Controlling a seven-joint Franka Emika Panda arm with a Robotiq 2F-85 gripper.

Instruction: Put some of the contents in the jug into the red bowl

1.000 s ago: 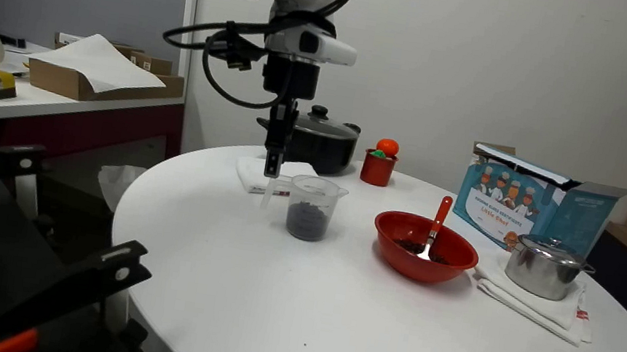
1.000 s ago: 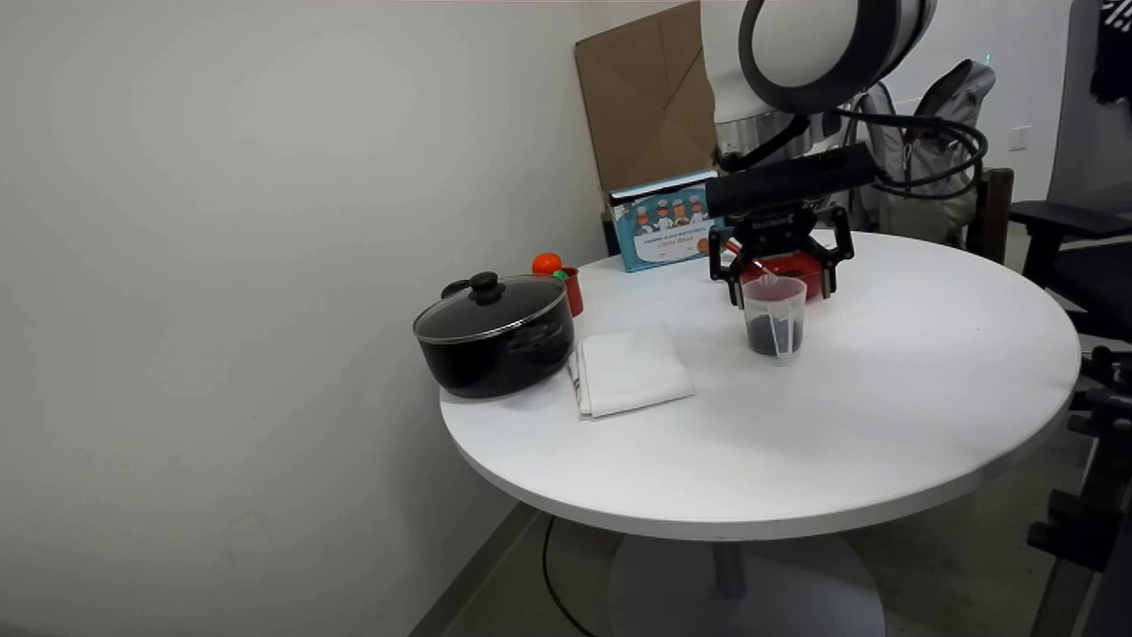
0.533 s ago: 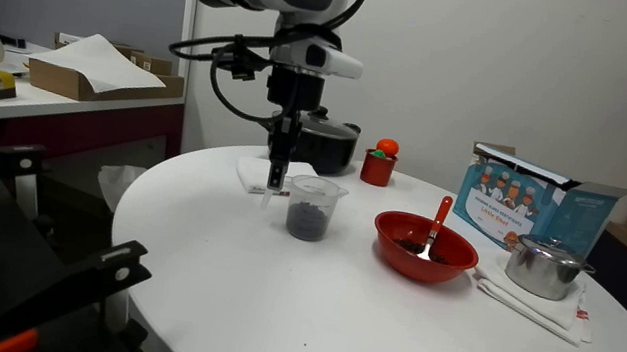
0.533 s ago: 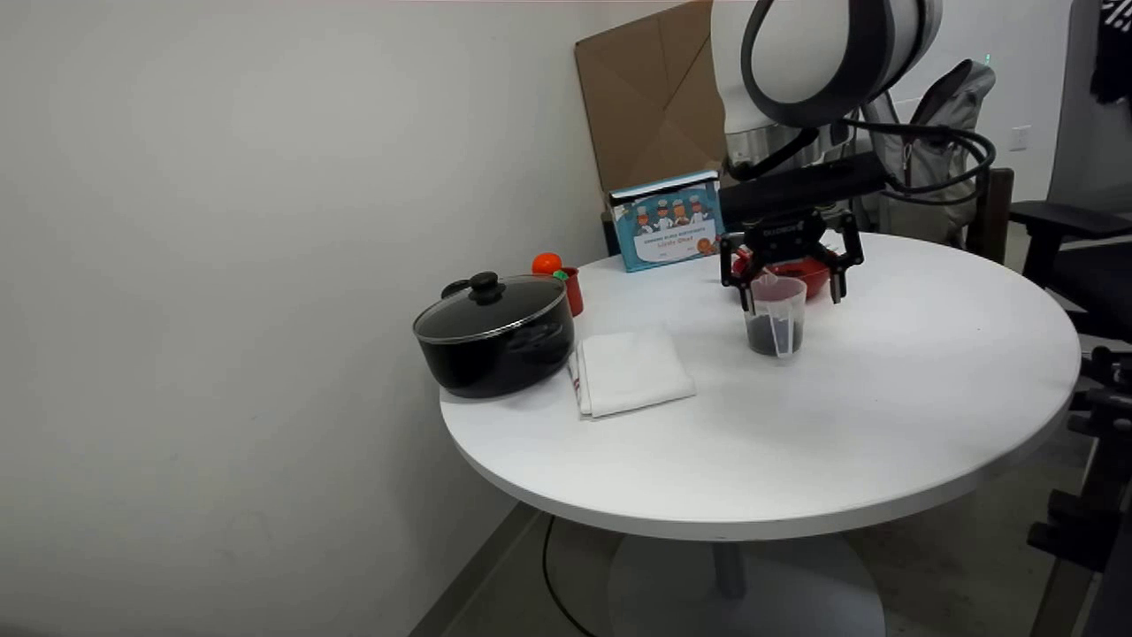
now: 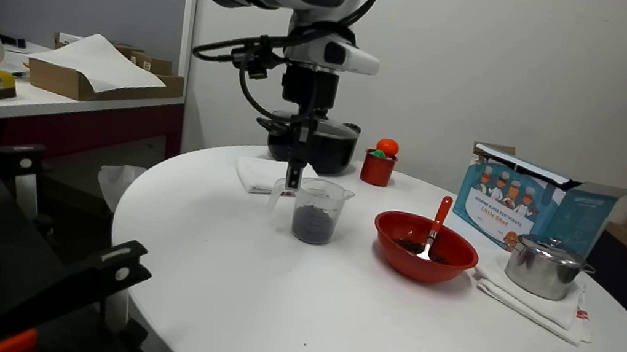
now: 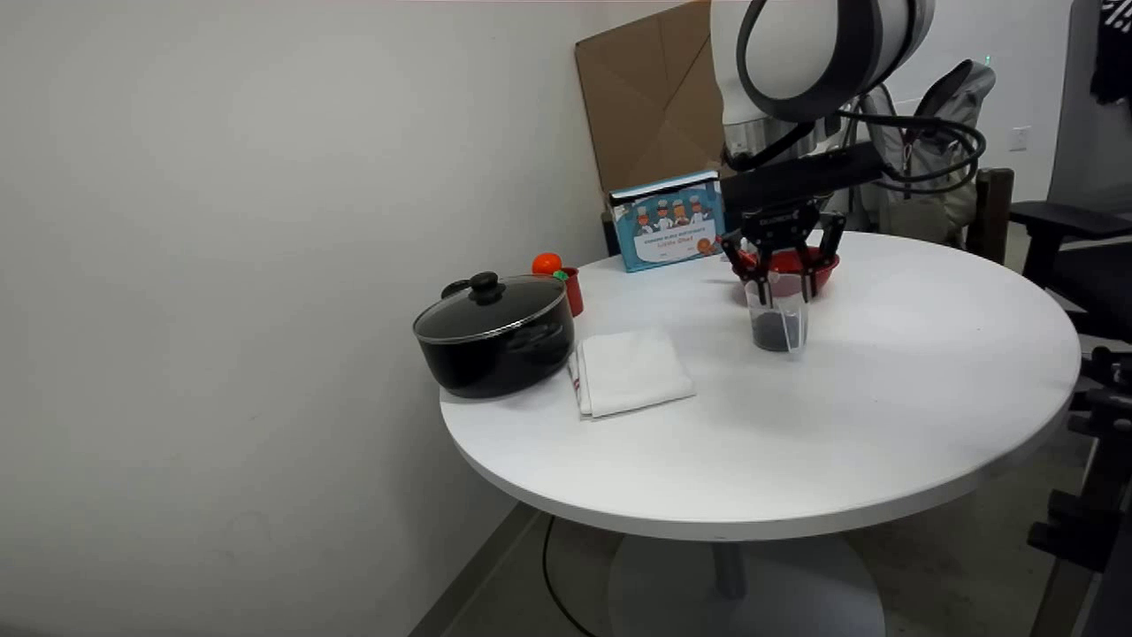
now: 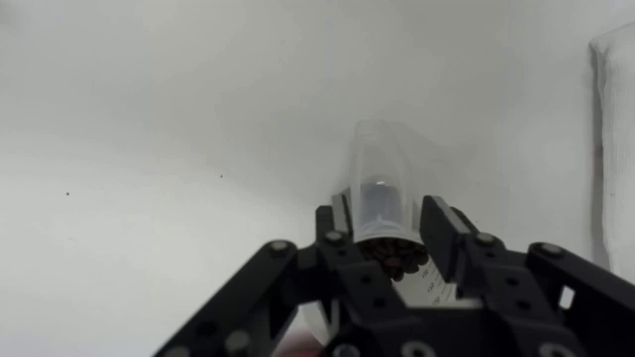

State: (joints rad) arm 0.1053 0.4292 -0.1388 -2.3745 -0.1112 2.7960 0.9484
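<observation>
The clear jug (image 5: 327,200) stands upright on the white table, with the dark contents (image 5: 312,225) in its lower part. Up close, the contents look like dark beans (image 7: 394,258). My gripper (image 7: 384,210) is partly closed around the jug's handle (image 7: 378,148). The left pad lies against or very near the handle; whether the right pad touches it too I cannot tell. In both exterior views the fingertips (image 6: 767,296) are at the height of the jug's rim. To the right of the jug sits the red bowl (image 5: 420,270), holding dark bits and a red-handled utensil (image 5: 442,214).
Behind the arm is a black lidded pot (image 6: 495,354), with a folded white cloth (image 6: 635,372) near it. A red cup (image 5: 376,172) holds an orange object. Right of the bowl, a metal pot (image 5: 544,272) rests on cloths before a blue box (image 5: 497,197).
The gripper has come down and across to the jug's handle, and its fingers have drawn much closer together. Over the last half second the jug has shifted slightly right in an exterior view.
</observation>
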